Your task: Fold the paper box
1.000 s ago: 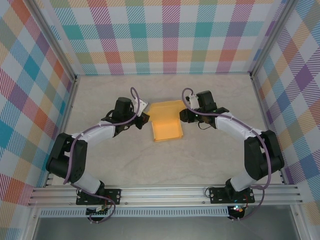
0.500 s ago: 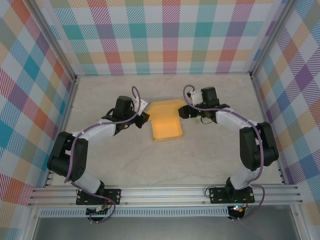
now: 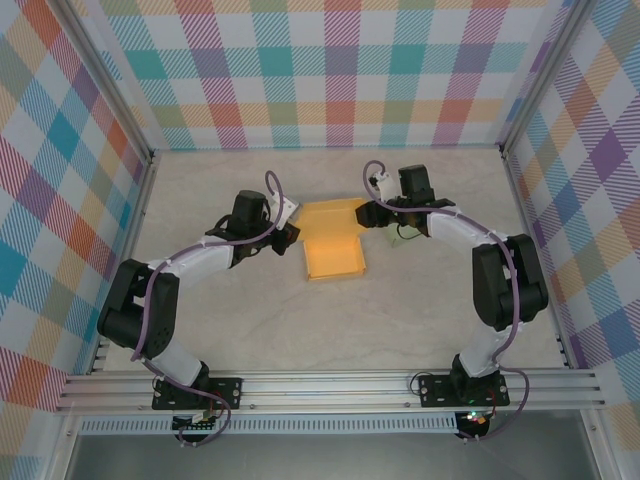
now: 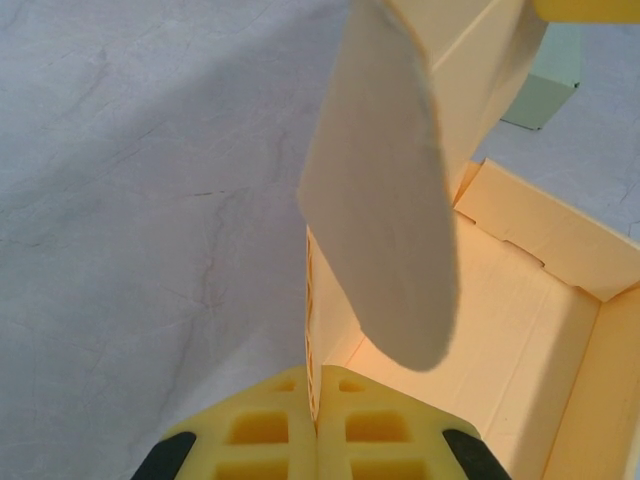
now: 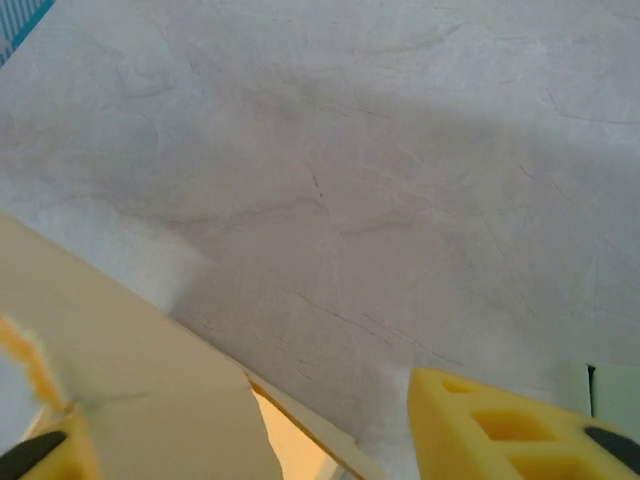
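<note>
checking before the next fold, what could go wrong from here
The left gripper pinches one thin wall of the paper box; a hard pull could crease or tear it. The right gripper stands open around a panel, which may slip free. A pale green item lies close by and could get knocked.

Yellow-orange paper box (image 3: 333, 252): thin card, partly folded, top open, lying at middle of table (image 3: 250, 320). Near part forms shallow tray with low upright walls; far part is wider section reaching toward back. Left wrist view: pale inner floor (image 4: 500, 330) with crease lines, side walls raised around it, rounded flap (image 4: 385, 220) standing up and bowed over one wall. Right wrist view: flat panel (image 5: 120, 370) at lower left, edge slanting above table.
</note>
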You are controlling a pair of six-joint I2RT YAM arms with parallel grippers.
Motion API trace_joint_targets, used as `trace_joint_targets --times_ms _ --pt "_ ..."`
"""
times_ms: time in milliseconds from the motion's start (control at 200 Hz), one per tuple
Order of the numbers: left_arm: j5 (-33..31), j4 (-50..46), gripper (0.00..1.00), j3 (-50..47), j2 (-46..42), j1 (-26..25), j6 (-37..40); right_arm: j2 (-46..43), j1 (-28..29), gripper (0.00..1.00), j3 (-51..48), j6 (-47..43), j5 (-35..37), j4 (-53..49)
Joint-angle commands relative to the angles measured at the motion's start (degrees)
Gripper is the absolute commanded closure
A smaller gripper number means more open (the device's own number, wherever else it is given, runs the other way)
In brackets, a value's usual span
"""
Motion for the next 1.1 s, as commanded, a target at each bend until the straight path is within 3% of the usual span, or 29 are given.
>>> trace_joint_targets --times_ms 0,170,625,820,1095 --pt "-0.9 -1.8 0.96 2.4 1.1 -0.1 -3.1 -1.2 0.0 0.61 -1.0 2.2 0.0 1.5" --pt "-4.6 0.1 0.96 1.7 0.5 -1.9 -10.5 -3.4 0.3 0.68 -3.7 5.4 3.0 2.9" --pt "-21.8 0.4 0.96 2.1 0.4 -9.3 -21.9 -4.4 5.1 0.84 -5.3 9.8 7.7 4.4" --pt "-29.1 2.1 0.96 2.1 0.5 -12.1 -29.6 -5.6 8.9 0.95 -6.1 12.3 14.9 5.1" --pt "-36.6 3.3 0.96 6.0 2.5 -14.1 -35.1 -6.1 10.3 0.95 -5.3 13.8 19.5 10.3"
